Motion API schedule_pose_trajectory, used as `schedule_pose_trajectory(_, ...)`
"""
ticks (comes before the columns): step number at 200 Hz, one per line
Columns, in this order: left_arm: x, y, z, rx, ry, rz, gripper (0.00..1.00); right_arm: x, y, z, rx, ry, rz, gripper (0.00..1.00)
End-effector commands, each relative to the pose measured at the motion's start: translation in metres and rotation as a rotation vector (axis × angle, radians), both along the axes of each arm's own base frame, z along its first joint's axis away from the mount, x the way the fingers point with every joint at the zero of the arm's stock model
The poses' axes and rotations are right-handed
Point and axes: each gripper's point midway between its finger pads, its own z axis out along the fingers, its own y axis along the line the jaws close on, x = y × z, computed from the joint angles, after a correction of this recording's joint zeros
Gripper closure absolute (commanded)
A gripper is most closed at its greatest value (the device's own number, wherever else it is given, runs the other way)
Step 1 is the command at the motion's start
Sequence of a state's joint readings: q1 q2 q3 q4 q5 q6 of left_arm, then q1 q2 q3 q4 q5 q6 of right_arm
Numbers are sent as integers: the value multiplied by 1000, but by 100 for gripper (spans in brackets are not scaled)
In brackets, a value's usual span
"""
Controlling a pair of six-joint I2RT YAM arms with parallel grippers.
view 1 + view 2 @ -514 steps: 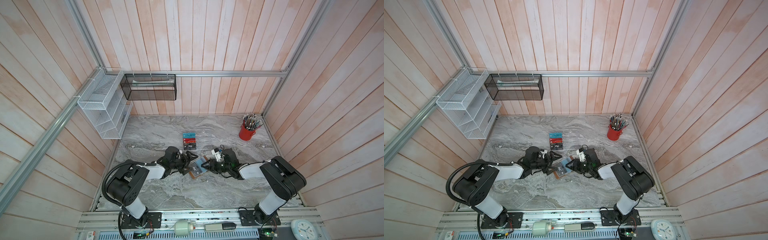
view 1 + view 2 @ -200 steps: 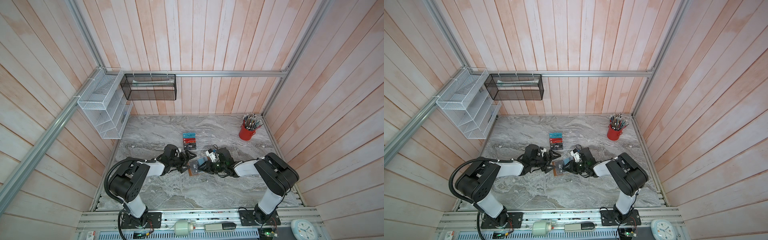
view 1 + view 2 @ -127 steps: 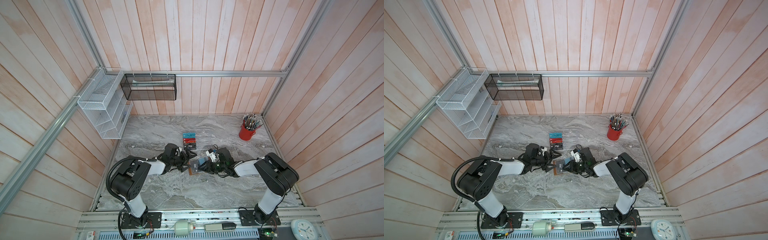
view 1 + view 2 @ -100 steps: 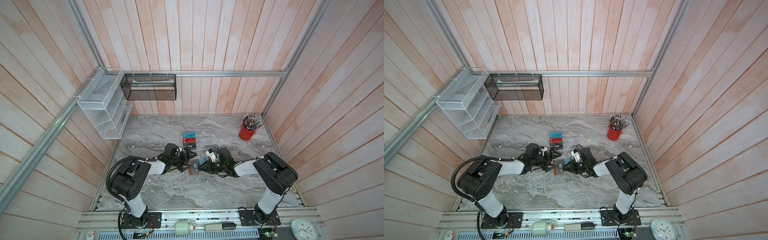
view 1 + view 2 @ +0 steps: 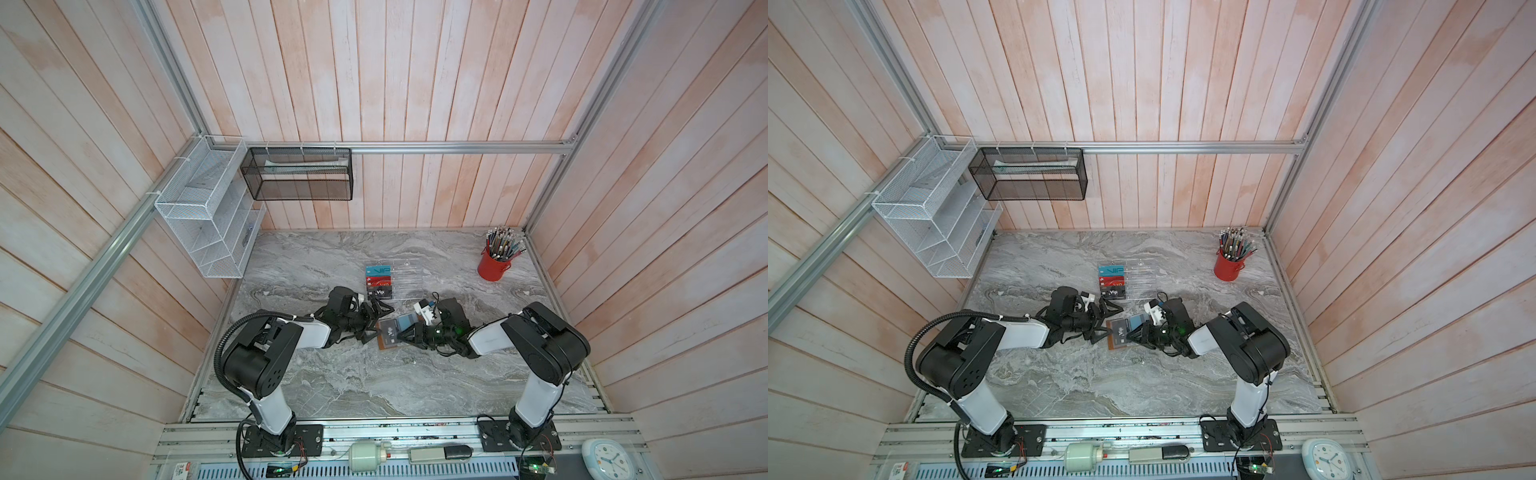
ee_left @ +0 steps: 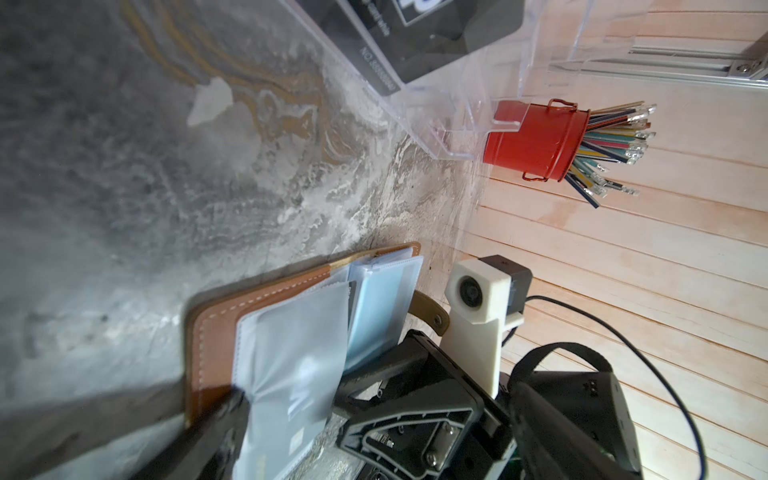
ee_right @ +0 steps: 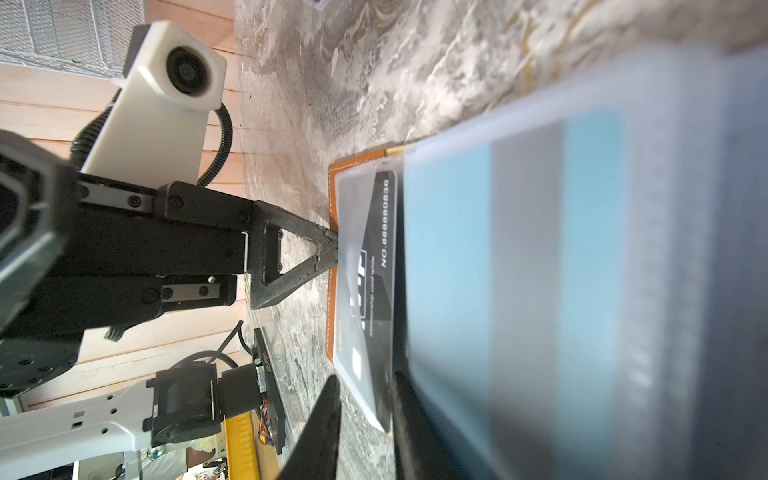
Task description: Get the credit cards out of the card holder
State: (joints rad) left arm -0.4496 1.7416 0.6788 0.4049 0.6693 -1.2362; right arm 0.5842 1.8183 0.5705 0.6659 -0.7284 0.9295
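Card holder (image 5: pixel 388 336) lies open, flat on table (image 5: pixel 332 374) btwn both arms. Black card (image 7: pixel 374 266) sits in its sleeve (image 7: pixel 353 332) on the page toward left gripper (image 5: pixel 379 325), long axis crosswise to the arms' line. Right gripper (image 7: pixel 365 378) is nearer: jaws narrowly apart, astride sleeve's corner, not visibly clamped. Left jaws wide apart, one finger (image 7: pixel 299 257) touching holder's leather edge. Pull should prob. run along card's length.

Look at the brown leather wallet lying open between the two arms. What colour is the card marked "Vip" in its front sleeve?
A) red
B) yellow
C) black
C: the right wrist view shows the card as black with white print, inside the clear front sleeve of the wallet.
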Motion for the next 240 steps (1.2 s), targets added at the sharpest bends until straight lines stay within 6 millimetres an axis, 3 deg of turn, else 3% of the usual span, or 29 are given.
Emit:
schedule_pose_trajectory(1,-14,20,-50,131,116,37,0,-4,-3,-11,2,39,-9,78)
schedule_pose_trajectory(117,-16,24,-57,143,130,42,0,-1,-1,-13,34,39,-10,89)
schedule_pose_trajectory(240,-20,28,-64,151,143,45,0,6,-8,-1,23,-16,-42,100)
